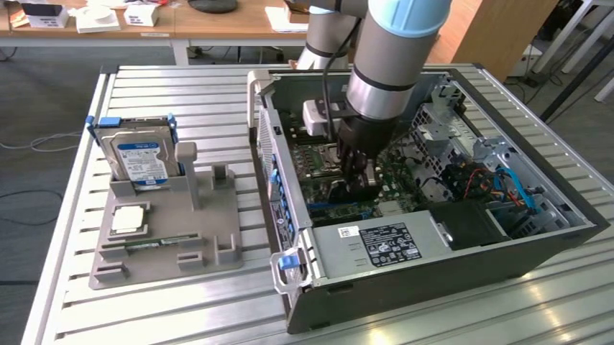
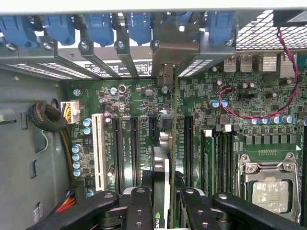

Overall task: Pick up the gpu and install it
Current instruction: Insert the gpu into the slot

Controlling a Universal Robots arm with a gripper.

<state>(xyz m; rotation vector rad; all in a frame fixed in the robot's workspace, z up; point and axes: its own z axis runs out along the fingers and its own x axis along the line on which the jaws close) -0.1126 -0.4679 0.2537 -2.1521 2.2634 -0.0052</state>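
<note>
Black flat gpu card [image 2: 161, 163] clamped edge-on in black hand [image 2: 164, 203], inside open grey computer case [image 1: 432, 287], over green motherboard [image 2: 201, 100] slots, bracket toward rear wall. Install step, seemingly unseated; calls for edge square over slot.

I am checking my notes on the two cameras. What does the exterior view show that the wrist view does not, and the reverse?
The exterior view gives the surroundings: the hard drive standing in the grey holder, the power supply, the robot arm and the slatted table. The wrist view gives close detail: a white slot, a red wire and a yellow-wired plug. Both share the green main board, the gripper and the graphics card gripped edge-on between its fingers.
</note>
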